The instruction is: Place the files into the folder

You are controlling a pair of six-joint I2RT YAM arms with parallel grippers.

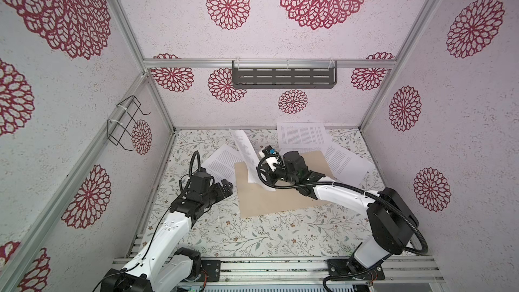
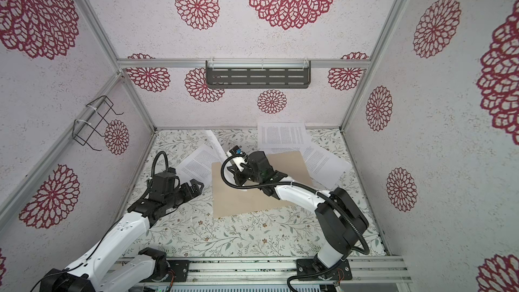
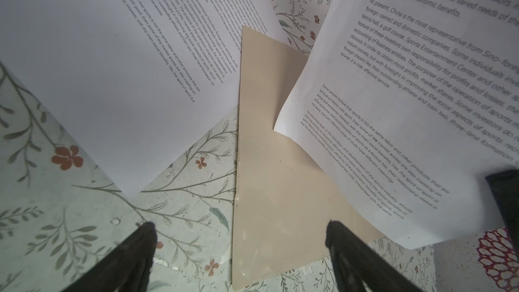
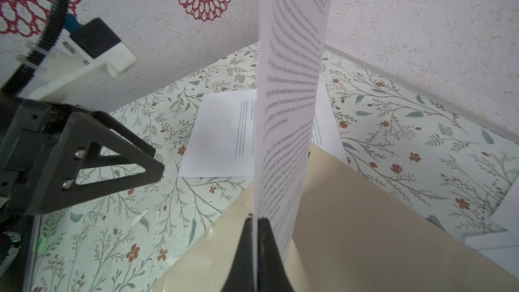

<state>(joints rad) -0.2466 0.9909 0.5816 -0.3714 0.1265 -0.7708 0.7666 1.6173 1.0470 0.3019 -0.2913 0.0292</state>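
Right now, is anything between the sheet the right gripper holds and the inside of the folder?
No, nothing. The folder lies flat and looks open beneath the sheet, which the right gripper pinches. The left gripper is open beside the folder's edge, holding nothing.

The right arm (image 1: 337, 192) covers the folder's (image 1: 266, 200) middle. Close to the right gripper (image 4: 256, 220), the upright sheet (image 4: 292, 80) blurs badly; the far sheet's (image 1: 302, 134) print is probably too small to read.
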